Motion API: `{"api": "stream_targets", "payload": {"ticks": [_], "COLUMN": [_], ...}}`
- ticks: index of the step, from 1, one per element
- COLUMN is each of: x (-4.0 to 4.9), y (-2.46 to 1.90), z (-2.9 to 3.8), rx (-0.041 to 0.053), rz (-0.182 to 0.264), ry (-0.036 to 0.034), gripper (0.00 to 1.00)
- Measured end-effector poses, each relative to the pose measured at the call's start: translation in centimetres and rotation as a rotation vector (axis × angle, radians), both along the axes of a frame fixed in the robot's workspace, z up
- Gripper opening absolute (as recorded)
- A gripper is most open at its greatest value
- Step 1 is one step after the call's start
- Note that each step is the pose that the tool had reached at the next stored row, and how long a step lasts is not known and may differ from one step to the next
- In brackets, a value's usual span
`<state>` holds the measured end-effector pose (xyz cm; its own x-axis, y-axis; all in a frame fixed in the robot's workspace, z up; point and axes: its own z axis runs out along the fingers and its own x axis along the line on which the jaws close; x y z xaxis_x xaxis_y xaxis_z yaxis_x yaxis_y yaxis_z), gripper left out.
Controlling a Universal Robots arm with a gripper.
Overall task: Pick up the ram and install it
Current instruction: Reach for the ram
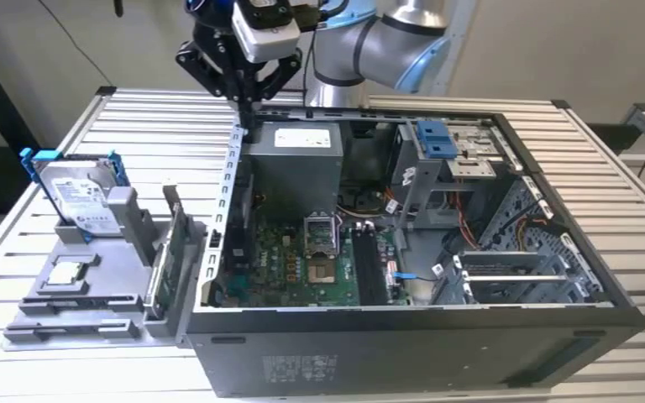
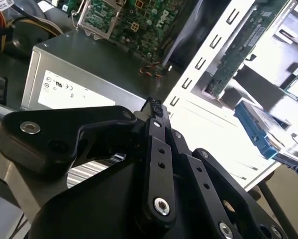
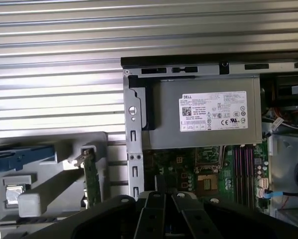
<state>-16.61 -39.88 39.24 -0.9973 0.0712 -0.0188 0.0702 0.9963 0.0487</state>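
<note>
Reaching well, I'd say, means squaring to the ram point(image 1: 157, 281), standing on edge in the grey holder point(image 1: 70, 329), well apart from and below the closed, empty fingers of the gripper point(image 1: 245, 107).

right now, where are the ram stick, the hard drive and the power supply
ram stick point(image 3: 92, 179), first wrist view, green top edge.
hard drive point(image 1: 80, 200), exterior view, silver labelled face.
power supply point(image 3: 166, 117), first wrist view, grey casing beside its label.
</note>
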Motion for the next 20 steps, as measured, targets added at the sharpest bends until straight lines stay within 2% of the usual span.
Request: {"api": "stream_targets", "payload": {"ticks": [20], "x": [-3.54], "y": [0.0], "z": [-0.04], "rx": [0.0], "rz": [0.0], "ry": [0.0007], "gripper": [0.11]}}
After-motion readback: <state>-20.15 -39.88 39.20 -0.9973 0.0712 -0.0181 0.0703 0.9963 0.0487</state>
